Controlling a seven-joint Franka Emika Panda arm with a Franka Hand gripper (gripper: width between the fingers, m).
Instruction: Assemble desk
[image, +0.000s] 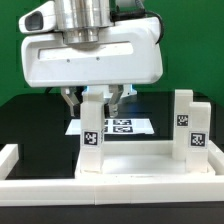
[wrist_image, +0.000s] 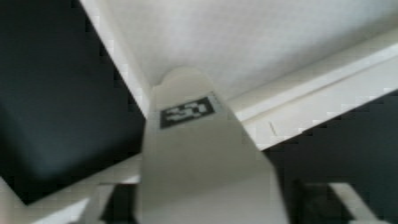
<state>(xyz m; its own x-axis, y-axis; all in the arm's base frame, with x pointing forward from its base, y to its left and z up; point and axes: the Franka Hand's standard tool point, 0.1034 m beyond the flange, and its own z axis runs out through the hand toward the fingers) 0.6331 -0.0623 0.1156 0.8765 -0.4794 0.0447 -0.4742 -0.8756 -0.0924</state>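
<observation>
Three legs upright on the desk top (image: 120, 170): one leg (image: 92, 135) between the hand's (image: 91, 103) still-open fingers, straight under it; other two legs well off to the side. Marker board (image: 125, 126) flat on the dark surface (image: 30, 120) behind the hand.

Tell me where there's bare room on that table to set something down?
Bare black table lies on the exterior view's left, beyond the border rail. The middle is crowded: fingers around one leg, the marker board behind, two other legs, the desk top.
</observation>
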